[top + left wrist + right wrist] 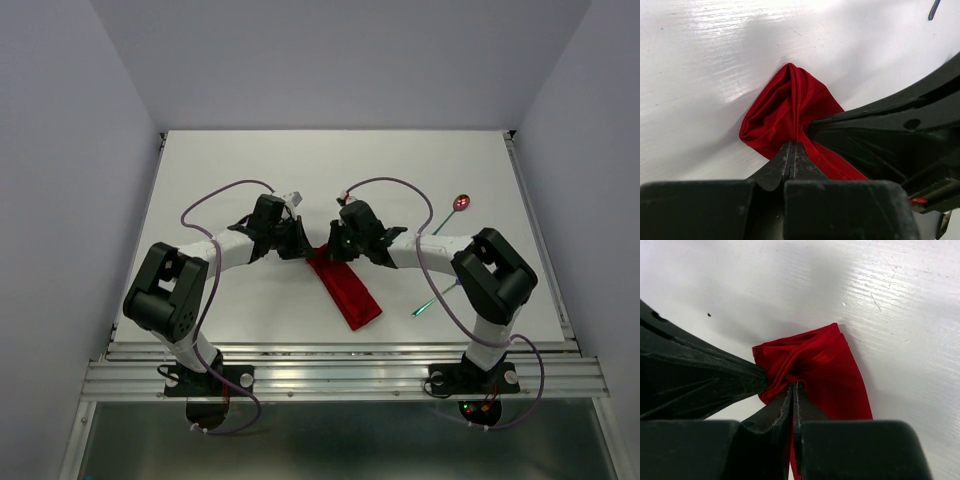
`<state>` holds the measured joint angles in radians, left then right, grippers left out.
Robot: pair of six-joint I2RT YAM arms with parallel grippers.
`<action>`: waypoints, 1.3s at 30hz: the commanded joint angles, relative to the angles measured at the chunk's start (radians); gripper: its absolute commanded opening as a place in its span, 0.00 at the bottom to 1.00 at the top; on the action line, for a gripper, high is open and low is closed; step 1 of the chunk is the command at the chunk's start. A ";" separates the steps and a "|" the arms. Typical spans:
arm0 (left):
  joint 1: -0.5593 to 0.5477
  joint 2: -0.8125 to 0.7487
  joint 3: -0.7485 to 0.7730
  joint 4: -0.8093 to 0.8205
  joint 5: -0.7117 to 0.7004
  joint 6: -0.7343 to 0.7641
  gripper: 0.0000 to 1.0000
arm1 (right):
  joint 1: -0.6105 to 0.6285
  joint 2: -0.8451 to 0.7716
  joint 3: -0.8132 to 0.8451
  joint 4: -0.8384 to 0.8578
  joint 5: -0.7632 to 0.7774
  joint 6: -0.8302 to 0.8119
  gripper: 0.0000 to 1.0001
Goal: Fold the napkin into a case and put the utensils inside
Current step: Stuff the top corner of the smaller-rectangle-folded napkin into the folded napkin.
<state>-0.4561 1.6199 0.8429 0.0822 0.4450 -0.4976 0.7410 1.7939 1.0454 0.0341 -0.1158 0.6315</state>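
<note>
Red napkin (346,290) is lying as a narrow strip w/ its far end bunched right at your fingertips. Both grippers are meeting on that one end, tip to tip. Left gripper (792,148) is pressing its fingers together on a gather of cloth. Right gripper (793,390) is doing the same from the opposite side, so you're pinching one wad from two directions, w/ the tips touching or as good as.

Key relation: the strip's long axis is running from the pinch point back toward the arm bases and slanting to the right arm's side. That means the free end is lying back alongside the right forearm, well apart from the left gripper. I'm judging that pulling along that axis is going to drag the whole strip, while pulling across it is going to spread the bunch. In both wrist views the pinched end is looking crumpled, not flat, so the fold is prob not finished and the pocket isn't ready yet.

Both utensils are sitting on the right gripper's side, outside the cloth. Spoon (461,203) is lying out past the right gripper, on the side away from the left arm. Fork (424,306) is lying back by the right arm's elbow, near the strip's free end but not touching it. Right arm is sitting nearer to both, so it's looking like the one for pickup, w/ the left gripper keeping hold of the pocket mouth.
</note>
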 commanded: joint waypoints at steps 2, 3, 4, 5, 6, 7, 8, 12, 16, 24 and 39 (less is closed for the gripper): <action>0.007 -0.022 -0.007 0.005 0.020 0.021 0.00 | 0.001 0.054 0.042 0.078 -0.033 0.023 0.06; 0.008 -0.022 -0.007 0.005 0.020 0.021 0.00 | 0.001 0.061 0.045 0.081 -0.044 0.019 0.06; 0.008 -0.022 -0.004 0.005 0.020 0.021 0.00 | 0.001 0.067 0.051 0.081 -0.051 0.019 0.05; 0.008 -0.022 -0.002 0.005 0.020 0.021 0.00 | 0.001 0.077 0.054 0.085 -0.061 0.019 0.05; 0.008 -0.022 -0.002 0.005 0.021 0.021 0.00 | 0.001 0.079 0.054 0.089 -0.067 0.017 0.05; 0.008 -0.022 -0.001 0.004 0.021 0.021 0.00 | 0.001 0.079 0.051 0.098 -0.071 0.017 0.04; 0.008 -0.022 -0.001 0.005 0.020 0.021 0.00 | 0.001 0.079 0.050 0.102 -0.079 0.016 0.04; 0.008 -0.009 0.002 0.005 0.020 0.019 0.00 | 0.001 0.079 0.042 0.127 -0.169 -0.006 0.01; 0.008 -0.008 0.004 0.008 0.021 0.017 0.00 | 0.001 0.079 0.041 0.128 -0.177 -0.009 0.01; 0.008 -0.006 0.001 0.010 0.026 0.016 0.00 | 0.001 0.128 0.100 0.086 -0.165 0.023 0.01; 0.028 -0.003 -0.016 0.034 0.044 0.007 0.00 | 0.001 0.148 0.097 0.039 -0.122 0.065 0.01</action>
<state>-0.4400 1.6203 0.8425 0.0784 0.4507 -0.4946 0.7380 1.9865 1.1637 0.0750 -0.2440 0.6971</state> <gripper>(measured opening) 0.019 0.019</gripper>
